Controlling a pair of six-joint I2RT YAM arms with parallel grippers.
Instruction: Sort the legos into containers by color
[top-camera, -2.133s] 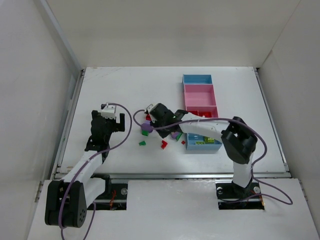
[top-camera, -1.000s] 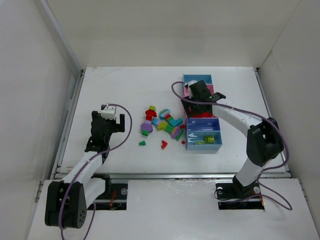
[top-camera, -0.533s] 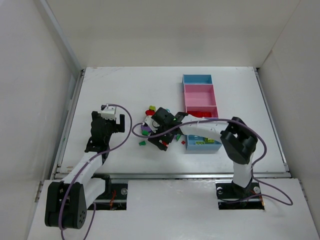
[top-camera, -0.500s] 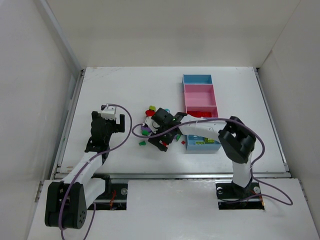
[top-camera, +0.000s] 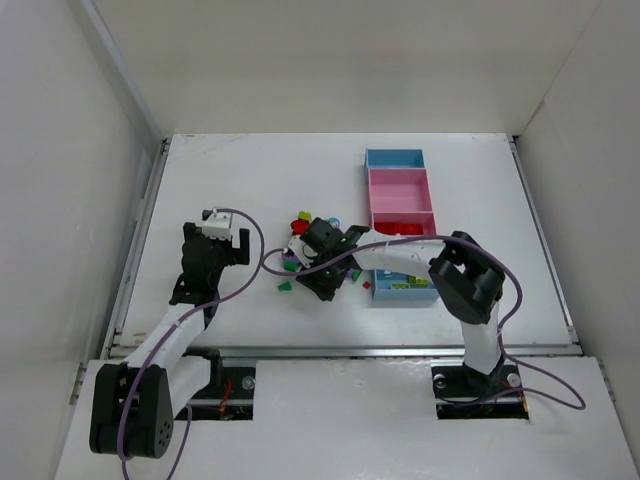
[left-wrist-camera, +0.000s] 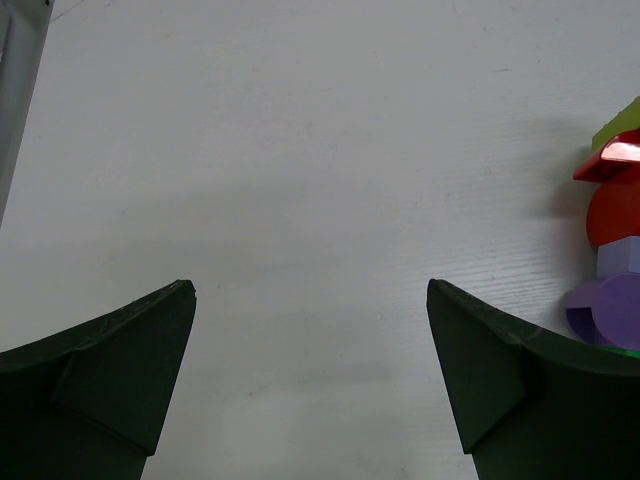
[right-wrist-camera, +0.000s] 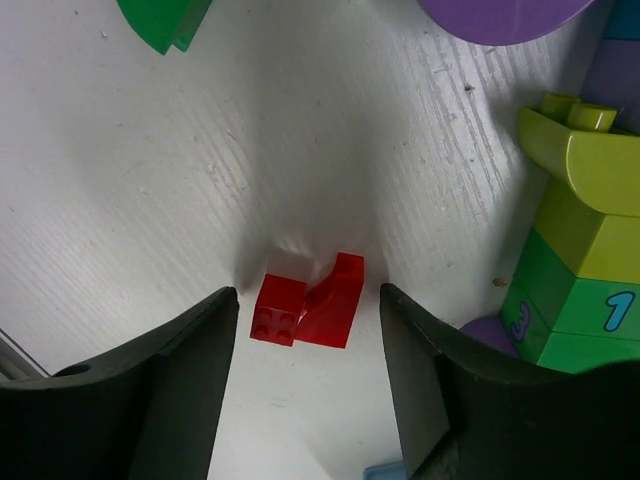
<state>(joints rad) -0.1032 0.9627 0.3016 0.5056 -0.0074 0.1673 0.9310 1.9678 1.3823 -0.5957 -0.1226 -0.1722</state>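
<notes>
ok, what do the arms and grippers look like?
The left arm and right arm have white links, black joints and a purple cable looping along each. White block on the left wrist. The left gripper and right gripper each have two dark, matte, wedge-shaped fingers; no markings visible.

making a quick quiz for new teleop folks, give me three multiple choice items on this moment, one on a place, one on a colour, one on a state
1. Where is the small red brick in the right wrist view?
A) in a pink bin
B) on the table, between the fingers of the right gripper
C) atop a purple piece

2. What colour is the farthest bin of the strip?
A) pink
B) yellow
C) light blue

3. How is the left gripper?
A) shut on a green brick
B) open, nothing between its fingers
C) shut on a red brick

1 B: it lies on white surface between the two dark fingers.
2 C: the top view shows it light blue.
3 B: only bare table fills the wide gap.
</notes>
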